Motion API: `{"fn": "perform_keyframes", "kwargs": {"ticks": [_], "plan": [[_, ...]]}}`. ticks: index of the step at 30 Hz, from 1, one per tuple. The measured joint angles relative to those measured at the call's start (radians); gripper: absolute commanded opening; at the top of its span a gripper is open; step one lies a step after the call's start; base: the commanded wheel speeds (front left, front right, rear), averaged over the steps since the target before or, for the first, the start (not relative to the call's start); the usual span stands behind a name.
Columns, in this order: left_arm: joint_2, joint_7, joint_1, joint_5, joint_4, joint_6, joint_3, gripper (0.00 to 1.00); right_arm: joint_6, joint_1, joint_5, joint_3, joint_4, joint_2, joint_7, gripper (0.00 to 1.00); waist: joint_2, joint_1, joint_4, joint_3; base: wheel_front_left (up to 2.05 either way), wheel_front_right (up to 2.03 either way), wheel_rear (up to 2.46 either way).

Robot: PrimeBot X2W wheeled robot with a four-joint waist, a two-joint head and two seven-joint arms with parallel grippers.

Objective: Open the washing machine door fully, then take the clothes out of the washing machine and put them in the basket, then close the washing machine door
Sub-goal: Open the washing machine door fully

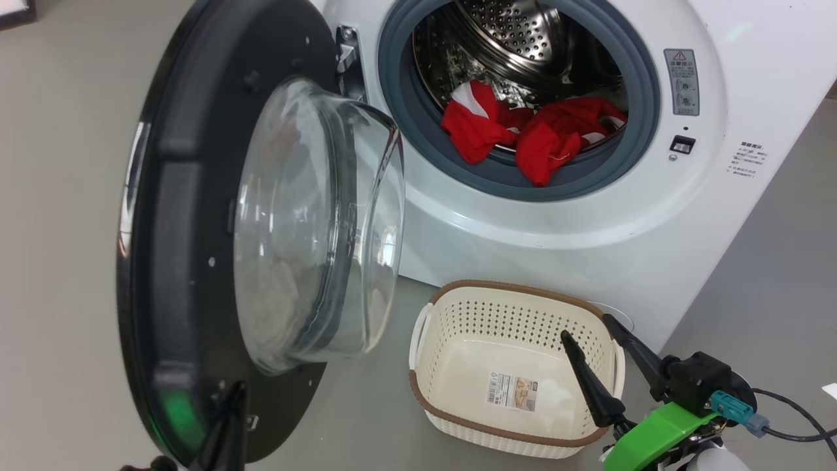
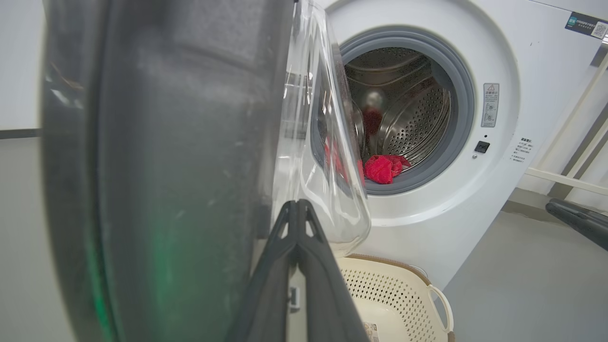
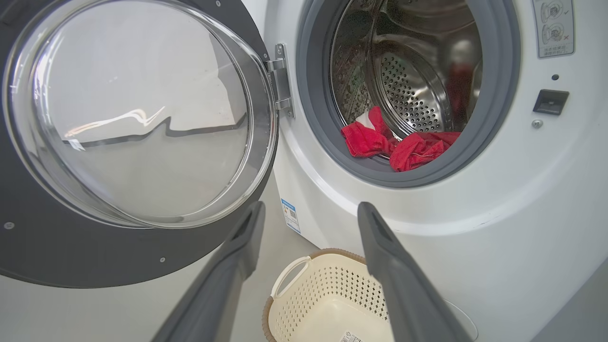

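While the washing machine door stands swung wide out from the left side of the washing machine, hinged at the left edge of the machine's round opening with its glass bowl bulging back toward the machine's front, the first step of the task is still under way. The left gripper, its two fingers pressed together with nothing between them, sits low by the door's bottom rim, on the face turned toward the machine. I cannot tell whether its tips touch the black rim or stand just off it. The door needs a further push to be fully open, and that closed gripper is placed to give it. The clothes lie inside the machine at the bottom front of its steel drum, red folds spilling onto the lower lip of its grey gasket. The basket stands on the floor just in front of the machine's base, below the opening, with no garment in it yet. The right gripper hangs low in front of the machine, well apart from the opening, fingers spread wide and holding nothing, pointed up toward the drum. The next step probably calls for that arm to rise, reach through the machine's opening over the gasket lip, and close on a bunched fold of fabric.
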Motion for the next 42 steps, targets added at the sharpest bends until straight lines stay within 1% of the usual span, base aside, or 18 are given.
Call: {"fn": "perform_keyframes", "kwargs": {"ticks": [11, 20, 23, 36, 42], "plan": [[0.009, -0.011, -0.013, -0.012, 0.053, 0.01, 0.104, 0.0, 0.0, -0.007, 0.0, 0.017, -0.001, -0.001, 0.0, 1.0, 0.0, 0.0, 0.005, 0.017, 0.0, 0.0, 0.0], [0.008, -0.011, -0.033, -0.015, 0.096, 0.005, 0.184, 0.0, 0.0, -0.015, 0.0, 0.025, 0.0, -0.006, 0.0, 1.0, 0.0, 0.0, 0.0, 0.024, 0.0, 0.0, 0.0], [0.007, -0.011, -0.044, -0.011, 0.114, -0.004, 0.213, 0.0, 0.0, -0.019, 0.0, 0.025, 0.0, -0.007, 0.0, 1.0, 0.0001, 0.0, -0.002, 0.03, 0.0, 0.0, 0.0], [0.006, -0.015, -0.138, 0.028, 0.207, -0.064, 0.35, 0.0, 0.0, -0.039, -0.002, 0.02, 0.0, -0.013, 0.0, 1.0, 0.0, 0.0, -0.009, 0.059, 0.0, 0.0, 0.0], [-0.002, -0.015, -0.184, 0.045, 0.259, -0.084, 0.413, 0.0, 0.0, -0.047, -0.007, 0.02, 0.001, -0.02, 0.0, 1.0, 0.0, 0.0, -0.015, 0.077, 0.0, 0.0, 0.0]]}}
